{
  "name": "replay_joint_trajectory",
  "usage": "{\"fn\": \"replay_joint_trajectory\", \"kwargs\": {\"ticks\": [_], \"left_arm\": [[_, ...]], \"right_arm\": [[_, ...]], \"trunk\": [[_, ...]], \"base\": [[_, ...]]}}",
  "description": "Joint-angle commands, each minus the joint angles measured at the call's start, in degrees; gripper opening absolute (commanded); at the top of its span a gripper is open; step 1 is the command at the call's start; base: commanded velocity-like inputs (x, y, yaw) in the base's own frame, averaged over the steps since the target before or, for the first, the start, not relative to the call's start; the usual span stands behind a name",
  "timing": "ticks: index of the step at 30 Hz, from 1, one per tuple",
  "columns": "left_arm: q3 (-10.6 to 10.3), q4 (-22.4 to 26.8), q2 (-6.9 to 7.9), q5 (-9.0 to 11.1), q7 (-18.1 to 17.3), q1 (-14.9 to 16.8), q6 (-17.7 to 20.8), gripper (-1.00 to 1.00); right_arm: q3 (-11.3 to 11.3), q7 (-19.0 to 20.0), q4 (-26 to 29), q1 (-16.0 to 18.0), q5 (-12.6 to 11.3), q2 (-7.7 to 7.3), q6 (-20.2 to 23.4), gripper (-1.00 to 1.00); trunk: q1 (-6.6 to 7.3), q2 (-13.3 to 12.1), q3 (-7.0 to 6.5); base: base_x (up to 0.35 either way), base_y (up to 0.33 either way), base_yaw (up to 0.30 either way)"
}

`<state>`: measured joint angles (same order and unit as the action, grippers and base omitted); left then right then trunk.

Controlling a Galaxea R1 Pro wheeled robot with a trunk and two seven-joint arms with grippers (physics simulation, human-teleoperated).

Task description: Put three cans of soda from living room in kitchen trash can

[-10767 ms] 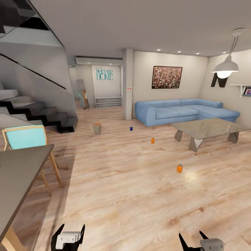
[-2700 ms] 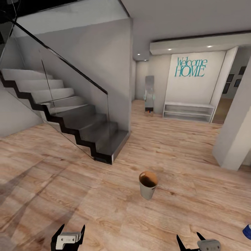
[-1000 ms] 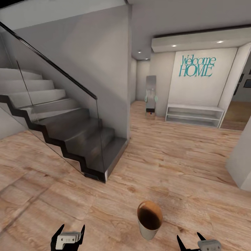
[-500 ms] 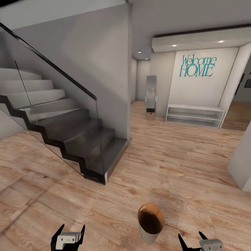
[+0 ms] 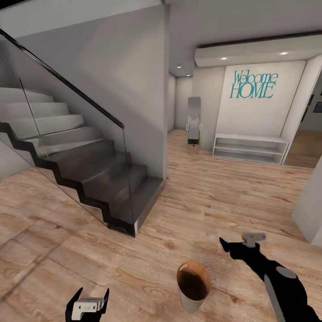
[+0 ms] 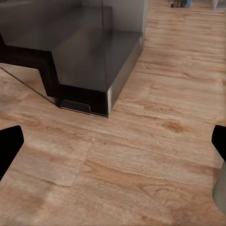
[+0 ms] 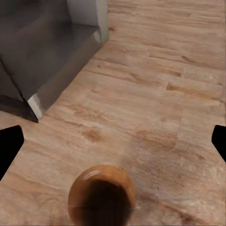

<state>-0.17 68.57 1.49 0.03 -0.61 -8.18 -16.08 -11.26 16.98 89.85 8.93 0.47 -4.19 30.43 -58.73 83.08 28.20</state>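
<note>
The tash can [image 5: 193, 286], a grey tapered bin with a glossy brown inside, stands on the wood floor just ahead of me, between my two arms. My right gripper [image 5: 237, 242] is raised above the floor, just right of the bin and beyond it, open and holding nothing. Looking along its fingers in the right wrist view, I see the tash can's [image 7: 101, 198] open mouth below. My left gripper [image 5: 87, 304] hangs low to the bin's left, open and empty. The bin's grey side [image 6: 219, 194] shows at the edge of the left wrist view. The three can of soda are out of view.
A dark staircase [image 5: 89, 179] with a glass balustrade rises on the left, its bottom step [image 6: 94, 61] close to my left arm. A white pillar [image 5: 311, 210] stands at the right. A low white shelf [image 5: 248, 150] sits under the "Welcome HOME" wall far ahead.
My right arm has swung up and forward from the lower edge of the view to beside the bin. The left arm and the bin have stayed put.
</note>
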Motion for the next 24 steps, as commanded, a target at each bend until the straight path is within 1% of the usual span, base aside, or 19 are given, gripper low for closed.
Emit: {"fn": "replay_joint_trajectory", "kwargs": {"ticks": [1,3,4,5,6,7,8,12,13,15,16,17,18,21,22,24], "left_arm": [[0.0,0.0,0.0,0.0,0.0,0.0,0.0,1.0],[0.0,0.0,0.0,0.0,0.0,0.0,0.0,1.0],[0.0,0.0,0.0,0.0,0.0,0.0,0.0,1.0],[0.0,0.0,0.0,0.0,0.0,0.0,0.0,1.0],[0.0,0.0,0.0,0.0,0.0,0.0,0.0,1.0],[0.0,0.0,0.0,0.0,0.0,0.0,0.0,1.0],[0.0,0.0,0.0,0.0,0.0,0.0,0.0,1.0],[0.0,0.0,0.0,0.0,0.0,0.0,0.0,1.0],[0.0,0.0,0.0,0.1,0.0,0.0,0.0,1.0],[0.0,0.0,0.0,0.1,0.0,0.0,0.0,1.0],[0.0,0.0,0.0,0.2,0.0,0.0,0.0,1.0],[0.0,0.1,0.02,0.2,0.0,0.0,0.0,1.0],[0.0,0.2,0.01,0.2,0.0,-0.1,0.0,1.0],[-0.1,0.3,0.01,0.3,0.0,-0.1,-0.1,1.0],[-0.1,0.3,0.0,0.3,0.0,-0.1,-0.1,1.0],[-0.1,0.2,0.0,0.3,0.0,-0.1,0.0,1.0]], "right_arm": [[0.1,0.0,-0.6,8.0,-0.1,-0.07,3.4,1.0],[0.1,0.1,-3.2,12.9,0.0,-0.16,7.4,1.0],[0.3,0.1,-7.4,17.7,0.0,-0.5,10.3,1.0],[0.4,0.1,-10.1,20.2,0.1,-0.79,11.3,1.0],[1.2,-0.1,-16.4,25.2,0.1,-1.44,12.9,1.0],[2.2,-0.3,-23.9,30.5,0.1,-2.35,13.9,1.0],[3.3,-0.5,-32.6,36.2,0.1,-3.49,14.5,1.0],[4.7,-1.5,-53.1,48.1,0.6,-5.8,15.2,1.0],[5.3,-2.8,-63.1,54.2,1.5,-6.51,15.3,1.0],[5.6,-4.6,-71.1,59.6,2.9,-6.91,15.5,1.0],[6.0,-8.3,-79.7,66.7,4.9,-7.0,19.4,1.0],[6.0,-9.4,-81.7,68.5,5.4,-7.01,22.8,1.0],[6.0,-9.8,-82.5,69.1,5.5,-7.02,24.2,1.0],[6.1,-10.9,-84.4,70.3,5.9,-6.99,26.7,1.0],[6.1,-11.5,-86.4,70.9,6.2,-7.18,28.0,1.0],[6.1,-11.8,-88.2,71.2,6.4,-7.39,28.5,1.0]], "trunk": [[0.0,0.0,-0.01],[0.0,0.0,-0.01],[0.0,0.0,-0.01],[0.0,0.0,-0.01],[0.0,0.0,-0.01],[0.0,0.0,-0.01],[0.0,0.0,-0.01],[0.0,0.0,-0.01],[0.0,0.0,-0.01],[0.0,0.0,-0.01],[0.0,0.0,-0.01],[0.0,0.0,-0.01],[0.0,0.0,-0.01],[0.0,0.0,-0.01],[0.0,0.0,-0.01],[0.0,0.0,-0.01]], "base": [[0.0,0.0,0.0],[0.0,0.0,0.0],[0.0,0.0,0.0],[0.0,0.0,0.0],[0.0,0.0,0.0],[0.0,0.0,0.0],[0.0,0.0,0.0],[0.0,0.0,0.0],[0.0,0.0,0.0],[0.0,0.0,0.0],[0.0,0.0,0.0],[0.0,0.0,0.0],[0.0,0.0,0.0],[0.0,0.0,0.0],[0.0,0.0,0.0],[0.0,0.0,0.0]]}}
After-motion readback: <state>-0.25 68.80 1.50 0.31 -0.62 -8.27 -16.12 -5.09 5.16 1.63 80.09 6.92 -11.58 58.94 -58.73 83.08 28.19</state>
